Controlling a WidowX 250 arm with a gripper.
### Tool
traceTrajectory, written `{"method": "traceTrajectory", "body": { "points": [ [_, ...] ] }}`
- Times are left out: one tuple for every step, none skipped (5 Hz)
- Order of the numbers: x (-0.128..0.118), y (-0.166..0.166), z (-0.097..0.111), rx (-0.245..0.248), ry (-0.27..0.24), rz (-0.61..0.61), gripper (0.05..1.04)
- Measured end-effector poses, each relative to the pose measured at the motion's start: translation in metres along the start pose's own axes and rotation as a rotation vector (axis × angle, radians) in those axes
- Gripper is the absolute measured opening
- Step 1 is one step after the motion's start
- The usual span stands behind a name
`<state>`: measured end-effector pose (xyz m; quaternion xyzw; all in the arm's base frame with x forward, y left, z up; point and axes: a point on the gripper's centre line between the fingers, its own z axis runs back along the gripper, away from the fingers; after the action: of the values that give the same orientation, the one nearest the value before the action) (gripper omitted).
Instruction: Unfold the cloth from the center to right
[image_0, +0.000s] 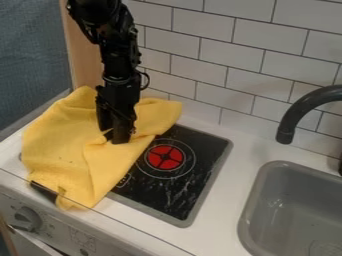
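Observation:
The gripper (116, 136) points down onto the middle of the yellow cloth (60, 137), its lower end at the fabric. The cloth lies crumpled over the left part of the black stove top (180, 192), with creases spreading out around the gripper's tip. One part of it stretches right behind the gripper toward the tiled wall. At the front left, a corner hangs over the counter's edge. Part of the cloth behind the gripper is hidden by the arm.
A red burner mark (165, 157) shows right of the cloth. Farther right are a grey sink (267, 200) and a dark curved faucet (304, 107). White tiles (200, 50) rise along the back. A stove knob (27, 219) sits on the front panel.

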<state>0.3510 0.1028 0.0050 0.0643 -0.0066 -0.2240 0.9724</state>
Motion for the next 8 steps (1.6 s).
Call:
{"method": "traceTrajectory", "body": {
  "points": [
    [0.001, 0.001, 0.0, 0.006, -0.005, 0.004, 0.349],
    [0.002, 0.001, 0.001, 0.009, -0.014, 0.004, 0.176],
    [0.002, -0.001, 0.0, -0.002, -0.018, 0.004, 0.088],
    [0.002, -0.003, 0.001, -0.016, -0.018, 0.003, 0.07],
    [0.001, -0.006, 0.014, -0.032, -0.024, 0.011, 0.068],
    [-0.005, -0.01, 0.023, -0.074, 0.026, 0.04, 0.068],
    [0.003, -0.019, 0.046, -0.116, 0.004, 0.043, 0.068],
    [0.019, -0.04, 0.059, -0.131, -0.018, 0.022, 0.068]
  ]
}}
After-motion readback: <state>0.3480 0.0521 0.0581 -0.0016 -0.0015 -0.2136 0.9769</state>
